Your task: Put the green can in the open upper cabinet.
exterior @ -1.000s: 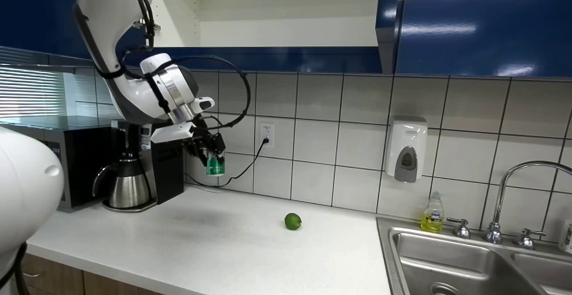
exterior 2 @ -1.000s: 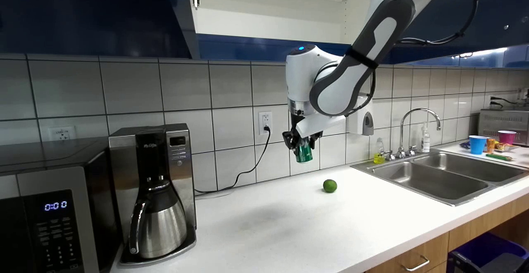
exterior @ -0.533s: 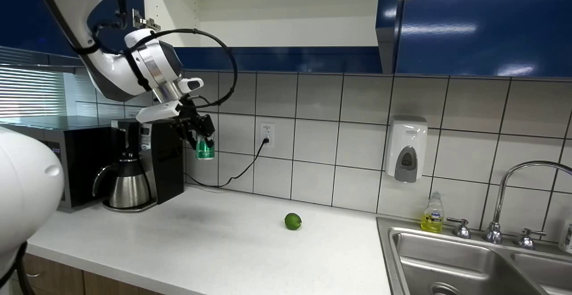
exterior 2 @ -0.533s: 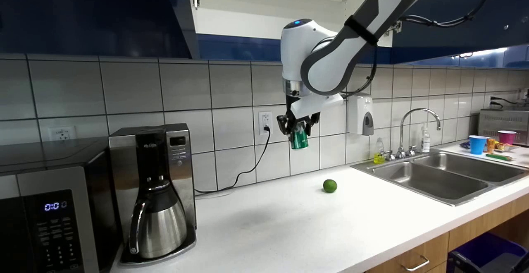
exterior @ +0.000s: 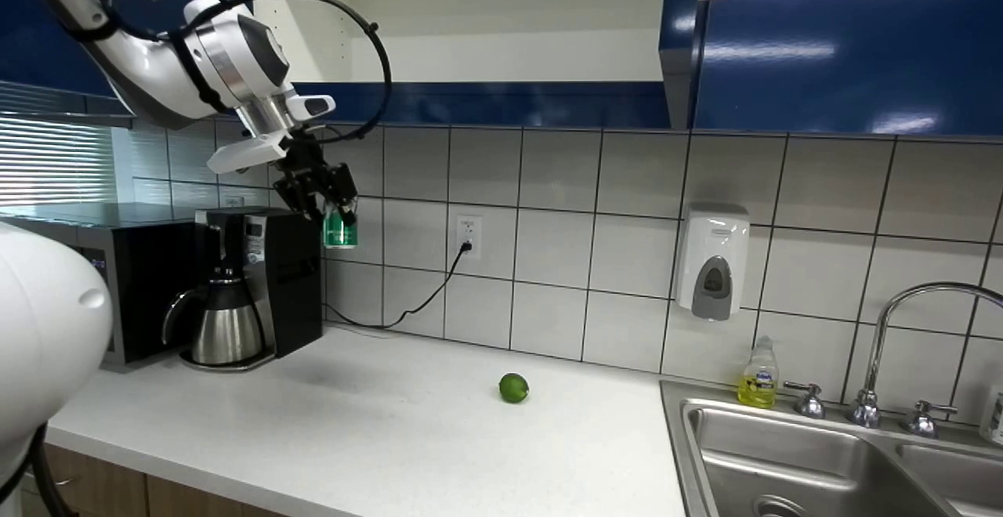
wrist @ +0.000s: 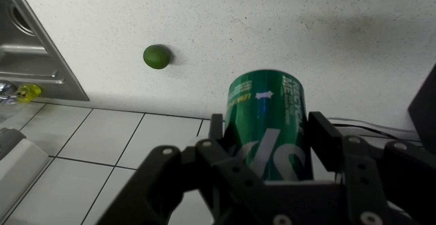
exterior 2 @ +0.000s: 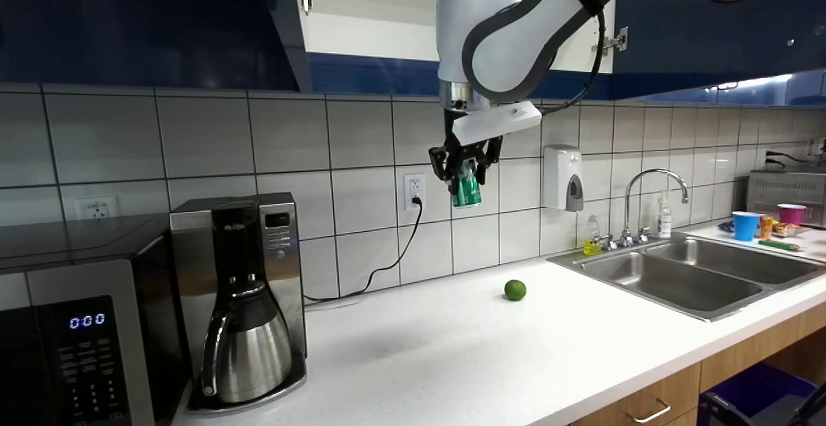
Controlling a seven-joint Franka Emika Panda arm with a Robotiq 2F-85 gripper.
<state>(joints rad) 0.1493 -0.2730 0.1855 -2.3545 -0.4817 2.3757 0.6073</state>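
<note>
Wrist view: the can (wrist: pixel 267 109) was gripped by the hand (wrist: pixel 267 126), squeezed from both sides, with its free end poking out past the grip. The word RECYCLE could be read sideways on the green, and some bigger white lettering was partly hidden by the hand. A lime (wrist: pixel 156 57) was seen on the speckled desk (wrist: pixel 221 13), well apart from the can. In both exterior views, the can was held up in the air over the desk, roughly upright, in front of the tiled wall (exterior: pixel 552 251). It was held lower than the bottom edge of the open cabinet (exterior: pixel 509 55), so yeah, definitely outside it. In an exterior view, a good chunk of the white interior was blocked by the arm (exterior 2: pixel 516 51). A coffee maker (exterior 2: pixel 235 255) was parked right beside the microwave (exterior 2: pixel 84 342), which was lit up with 0:00. A black plug (exterior: pixel 467 247) was stuck in the outlet (exterior: pixel 468 227). Some yellow soap (exterior: pixel 757 384) was set on the back edge of the sink (exterior: pixel 680 431), and a white dispenser (exterior: pixel 715 251) was mounted on the wall higher up. Past the sink, a blue cup (exterior 2: pixel 745 227) and a pink cup (exterior 2: pixel 791 214) could be spotted, plus some smaller bits (exterior 2: pixel 785 228) too tiny to make out.
</note>
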